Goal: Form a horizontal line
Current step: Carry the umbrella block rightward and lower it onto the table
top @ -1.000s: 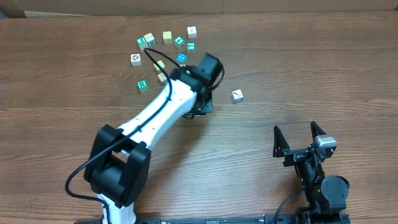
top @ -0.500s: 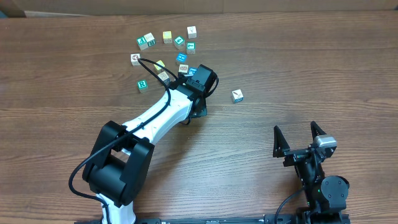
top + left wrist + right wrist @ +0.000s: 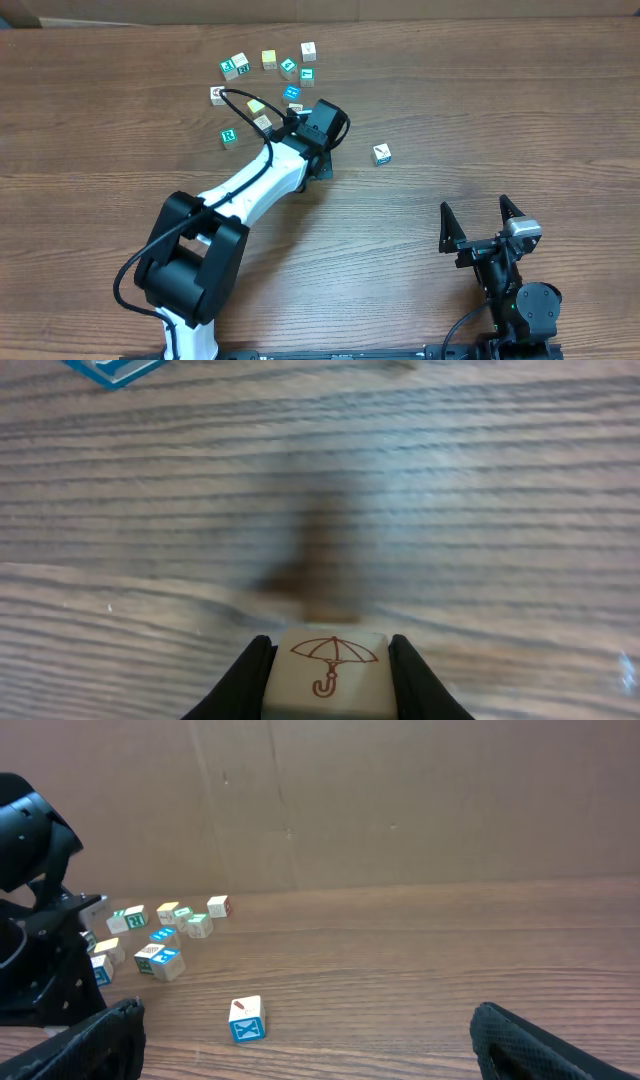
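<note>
left arm (image 3: 250, 185): white link, black joints, looping black cable (image 3: 118, 288) | right arm (image 3: 500, 265): black, grey cap (image 3: 521, 228) | jaws: black

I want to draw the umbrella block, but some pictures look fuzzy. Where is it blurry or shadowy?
Left wrist view: the tan wooden cube with the umbrella drawing is sharp, but the brown wooden table beyond it blurs, with a dark smudgy shadow ahead of the cube. Overhead view: evenly lit and sharp. Right wrist view: the small scattered cubes look clear.

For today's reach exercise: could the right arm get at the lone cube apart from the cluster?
Probably yes: right gripper is open, with only bare table between it and the lone cube.
</note>
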Tool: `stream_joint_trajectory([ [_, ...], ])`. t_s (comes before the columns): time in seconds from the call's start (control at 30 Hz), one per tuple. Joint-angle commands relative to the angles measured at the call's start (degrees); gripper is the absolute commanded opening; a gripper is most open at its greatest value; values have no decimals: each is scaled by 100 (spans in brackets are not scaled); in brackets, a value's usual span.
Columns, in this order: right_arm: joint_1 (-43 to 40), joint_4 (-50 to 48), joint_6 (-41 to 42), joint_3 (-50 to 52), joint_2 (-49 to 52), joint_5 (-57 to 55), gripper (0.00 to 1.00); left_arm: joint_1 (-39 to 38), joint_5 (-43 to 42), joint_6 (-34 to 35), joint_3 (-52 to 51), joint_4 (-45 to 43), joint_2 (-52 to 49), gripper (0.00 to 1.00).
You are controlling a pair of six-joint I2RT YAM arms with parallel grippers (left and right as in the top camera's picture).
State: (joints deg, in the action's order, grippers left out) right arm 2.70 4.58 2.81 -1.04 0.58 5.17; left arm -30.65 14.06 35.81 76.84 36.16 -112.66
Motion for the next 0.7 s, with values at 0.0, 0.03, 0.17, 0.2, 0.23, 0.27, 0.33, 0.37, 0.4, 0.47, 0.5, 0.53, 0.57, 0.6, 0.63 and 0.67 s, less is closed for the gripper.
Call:
stream_joint_trajectory([
  [0.0, -15, -20, 13, 59, -42, 7, 100, 162, 138, -111, -15, -90, -155, 17],
  [0.03, -15, -20, 13, 59, -42, 7, 100, 192, 133, -109, -15, -92, -157, 17],
  [0.17, -15, -20, 15, 59, -42, 7, 100, 188, 94, -107, -15, -118, -160, 15],
  [0.2, -15, -20, 13, 59, -42, 7, 100, 179, 94, -107, -15, -164, -184, 16],
  [0.23, -15, -20, 13, 59, -42, 7, 100, 177, 92, -103, -15, -184, -203, 16],
  [0.27, -15, -20, 13, 59, -42, 7, 100, 177, 94, -92, -15, -195, -245, 16],
  [0.33, -15, -20, 13, 59, -42, 7, 100, 177, 90, -87, -15, -210, -334, 17],
  [0.37, -15, -20, 13, 59, -42, 7, 100, 177, 87, -90, -15, -232, -369, 18],
  [0.4, -15, -20, 13, 59, -42, 7, 100, 177, 61, -90, -15, -245, -372, 19],
  [0.47, -15, -20, 13, 59, -42, 7, 100, 177, -39, -90, -15, -278, -372, 20],
  [0.5, -15, -20, 13, 59, -42, 7, 100, 177, -107, -92, -15, -297, -372, 21],
  [0.53, -15, -20, 13, 59, -42, 7, 100, 177, -166, -92, -15, -308, -380, 22],
  [0.57, -15, -20, 13, 59, -42, 7, 100, 177, -170, -92, -15, -317, -387, 25],
  [0.6, -15, -20, 13, 59, -42, 7, 100, 175, -170, -92, -15, -315, -393, 27],
  [0.63, -15, -20, 13, 59, -42, 7, 100, 177, -173, -92, -15, -313, -393, 29],
  [0.67, -15, -20, 13, 59, -42, 7, 100, 177, -188, -96, -15, -308, -393, 32],
])
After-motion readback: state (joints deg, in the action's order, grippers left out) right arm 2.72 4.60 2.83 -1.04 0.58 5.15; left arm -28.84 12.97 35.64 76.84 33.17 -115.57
